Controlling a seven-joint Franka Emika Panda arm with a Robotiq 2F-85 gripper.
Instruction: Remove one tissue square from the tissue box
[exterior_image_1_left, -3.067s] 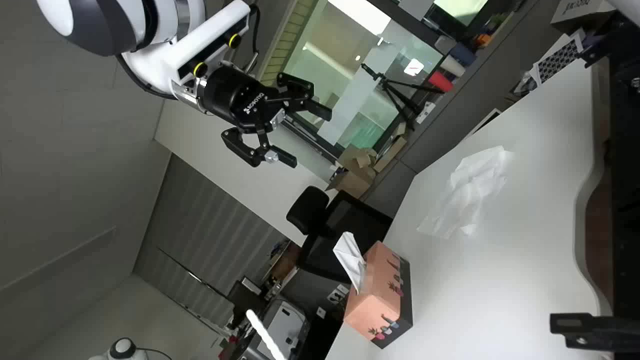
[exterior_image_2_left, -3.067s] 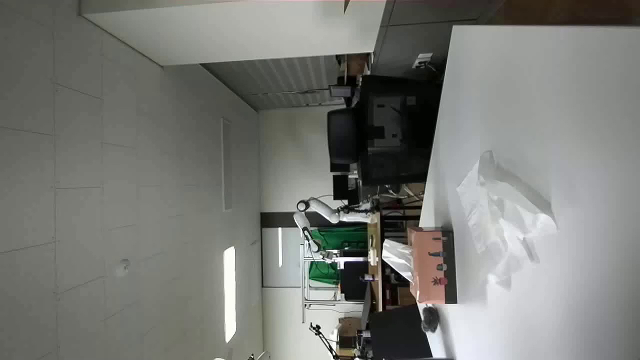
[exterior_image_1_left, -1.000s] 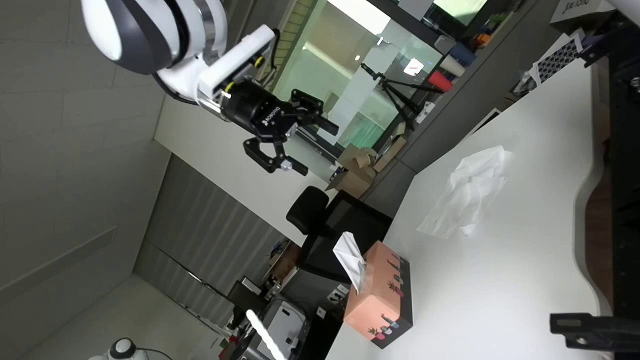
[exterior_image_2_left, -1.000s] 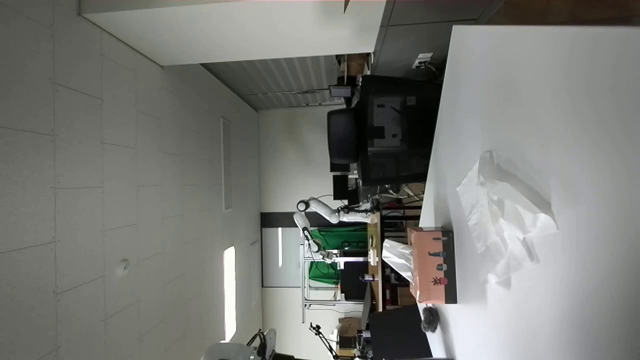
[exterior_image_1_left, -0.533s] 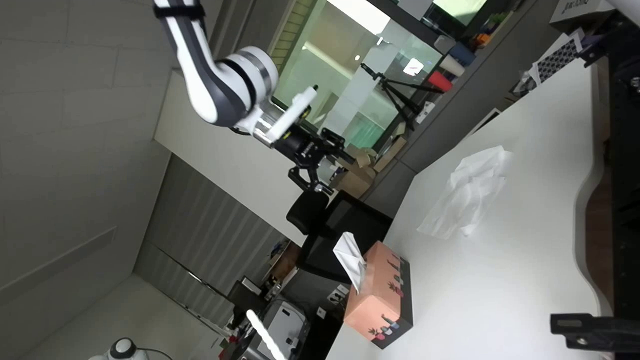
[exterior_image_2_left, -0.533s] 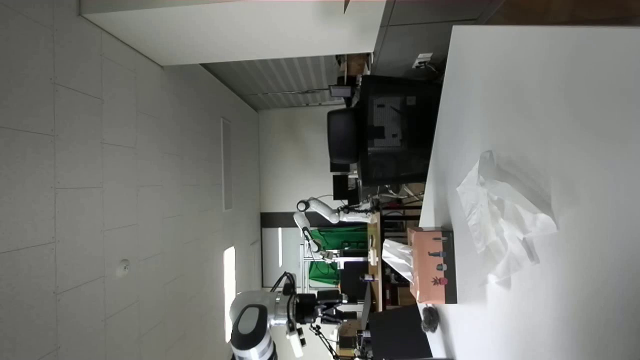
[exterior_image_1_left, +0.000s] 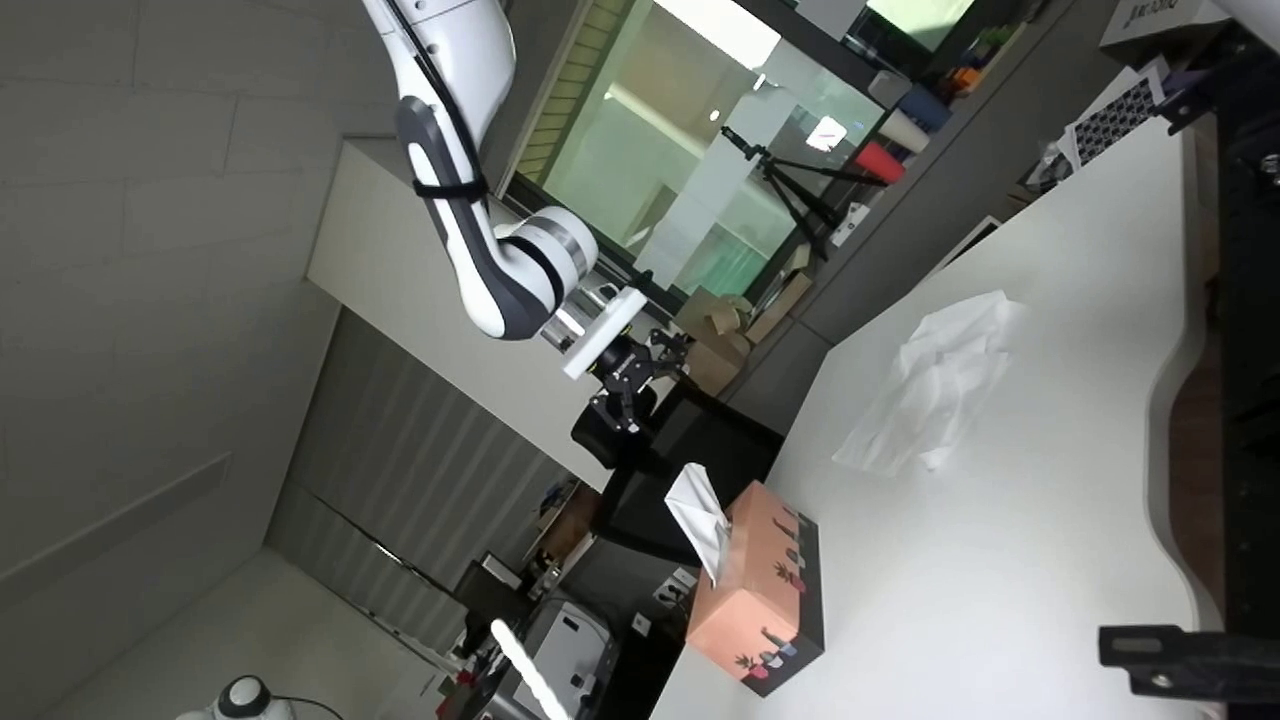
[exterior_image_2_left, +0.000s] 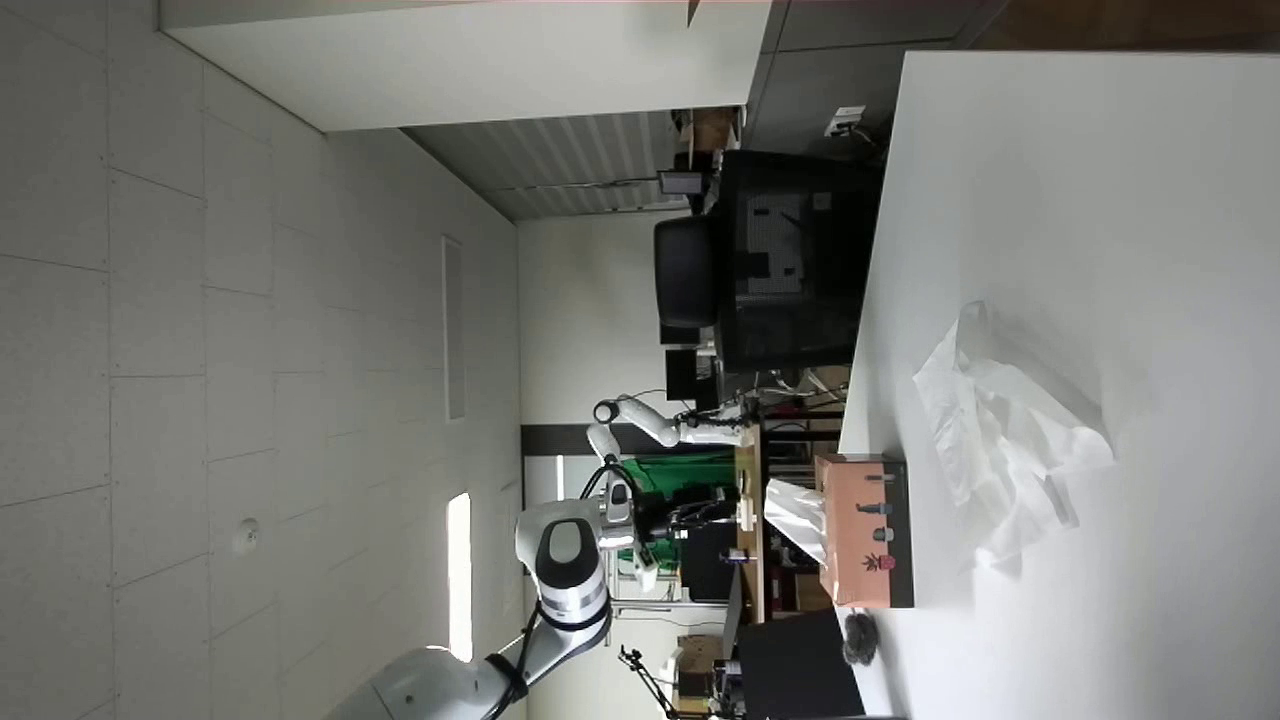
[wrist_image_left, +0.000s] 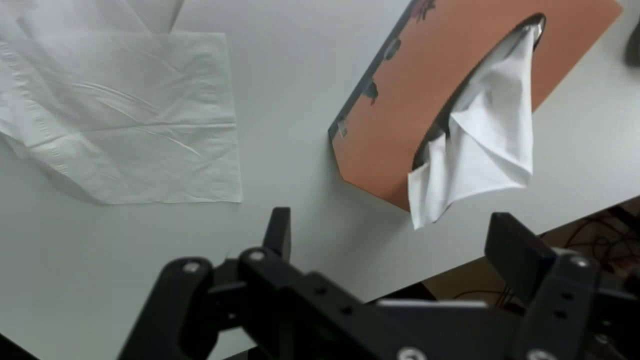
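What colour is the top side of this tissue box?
The top of the tissue box is orange; the wrist view shows it best.

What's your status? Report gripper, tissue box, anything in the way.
Gripper open, empty. Tissue sticking out of box, not yet pulled. Loose tissue on table, apparently out of the way.

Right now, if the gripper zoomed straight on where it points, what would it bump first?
Probably the tissue poking out of the box; depth is unclear, so the open gripper could just miss it.

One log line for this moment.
gripper: open, empty | protruding tissue: ungrasped, partly inside tissue box | loose tissue: on table
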